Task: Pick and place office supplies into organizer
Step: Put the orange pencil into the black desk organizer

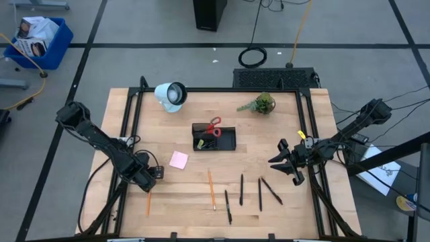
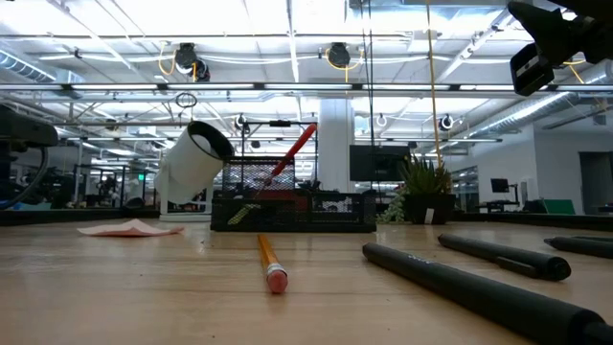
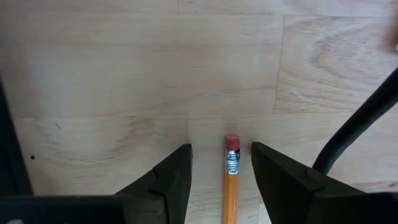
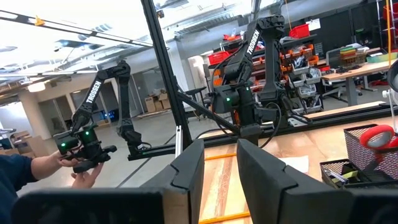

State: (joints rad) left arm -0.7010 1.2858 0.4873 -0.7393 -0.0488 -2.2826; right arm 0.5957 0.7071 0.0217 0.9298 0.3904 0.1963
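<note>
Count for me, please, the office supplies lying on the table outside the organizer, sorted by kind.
Orange pencils: 2
Black pens: 4
Pink sticky-note pad: 1
Total: 7

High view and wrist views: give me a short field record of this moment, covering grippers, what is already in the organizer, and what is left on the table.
left gripper: low at the table's left front, fingers open either side of an orange pencil, not clamped
right gripper: raised over the table's right side, empty, fingers slightly apart
organizer: holds red-handled scissors
left on table: pink sticky-note pad, second pencil, four black pens
</note>
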